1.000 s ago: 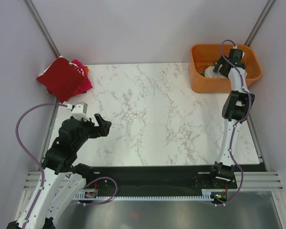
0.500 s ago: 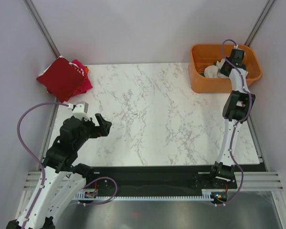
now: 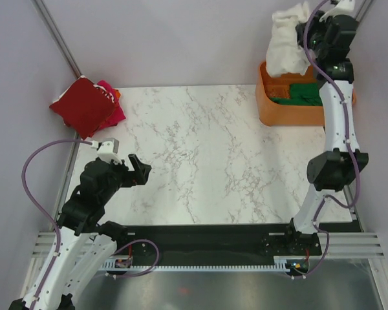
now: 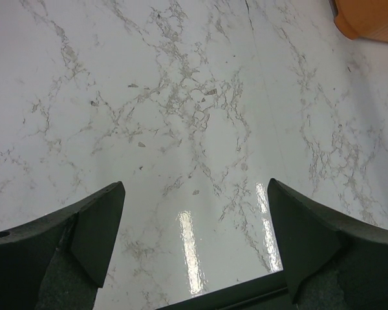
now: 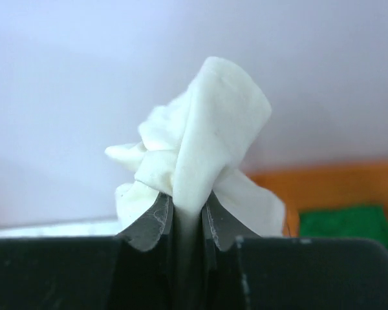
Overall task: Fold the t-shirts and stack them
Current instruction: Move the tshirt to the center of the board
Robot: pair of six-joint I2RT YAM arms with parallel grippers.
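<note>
My right gripper (image 3: 308, 29) is raised high above the orange tub (image 3: 273, 110), shut on a bunched cream-white t-shirt (image 3: 286, 42) that hangs down toward the tub. In the right wrist view the cream-white t-shirt (image 5: 204, 155) is pinched between the fingers (image 5: 152, 223). A green t-shirt (image 3: 304, 92) lies in the tub. A dark red t-shirt (image 3: 83, 105) rests folded on a magenta-pink t-shirt (image 3: 115, 111) at the table's far left corner. My left gripper (image 3: 137, 170) hovers open over the near left marble, nothing between its fingers (image 4: 94, 226).
The marble table (image 3: 207, 148) has a black strip along its near edge. Metal frame posts (image 3: 55, 39) rise at the far corners beside grey walls. A corner of the orange tub (image 4: 368, 18) shows in the left wrist view.
The right gripper closed on the cream-white t-shirt inside the tub and lifted it well above the tub. The left arm stayed still.
</note>
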